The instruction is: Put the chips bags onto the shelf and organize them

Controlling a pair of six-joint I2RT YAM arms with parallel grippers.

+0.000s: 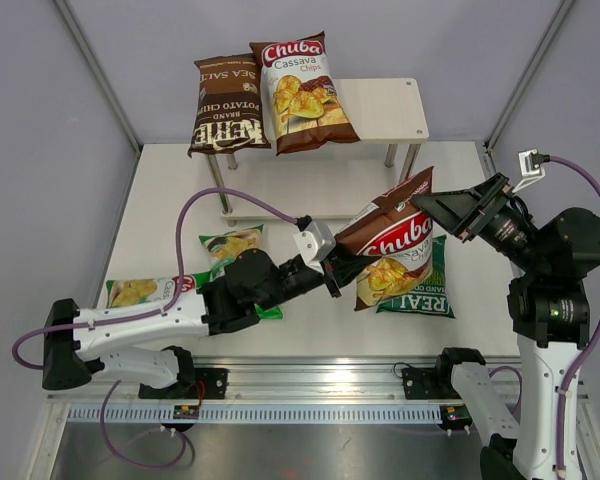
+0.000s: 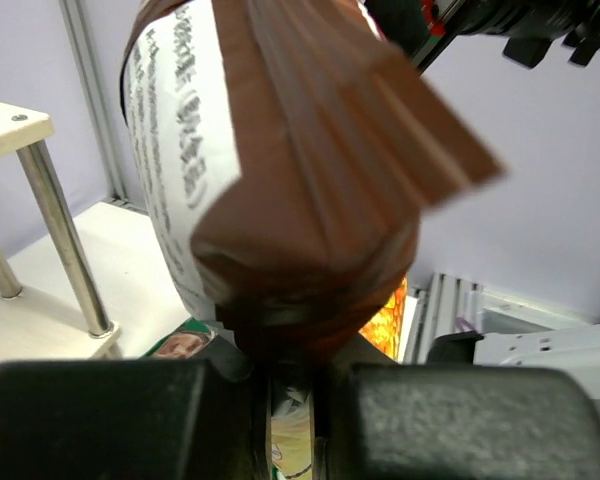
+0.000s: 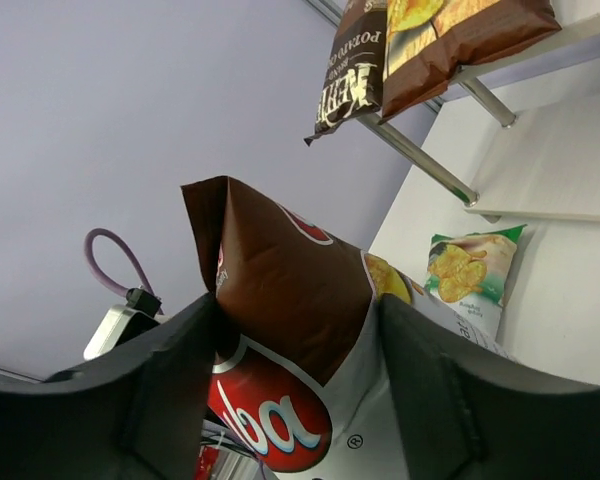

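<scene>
A white-brown Chuba Cassava bag (image 1: pixel 390 240) hangs tilted over the table's middle, between both arms. My left gripper (image 1: pixel 335 272) is shut on its left side edge; in the left wrist view the bag (image 2: pixel 280 150) rises straight out of that gripper (image 2: pixel 290 385). My right gripper (image 1: pixel 427 205) stands open around the bag's brown top edge (image 3: pixel 280 290), one finger (image 3: pixel 160 390) on each side. On the shelf's top board (image 1: pixel 385 110) lie a dark brown Kettle bag (image 1: pixel 225 105) and another Chuba Cassava bag (image 1: pixel 302 92).
A dark green REAL bag (image 1: pixel 425 295) lies flat under the held bag. Two light green Chuba bags lie on the table, one (image 1: pixel 232 245) mid-left, the other (image 1: pixel 140 291) partly under the left arm. The shelf's lower board (image 1: pixel 310 195) is bare.
</scene>
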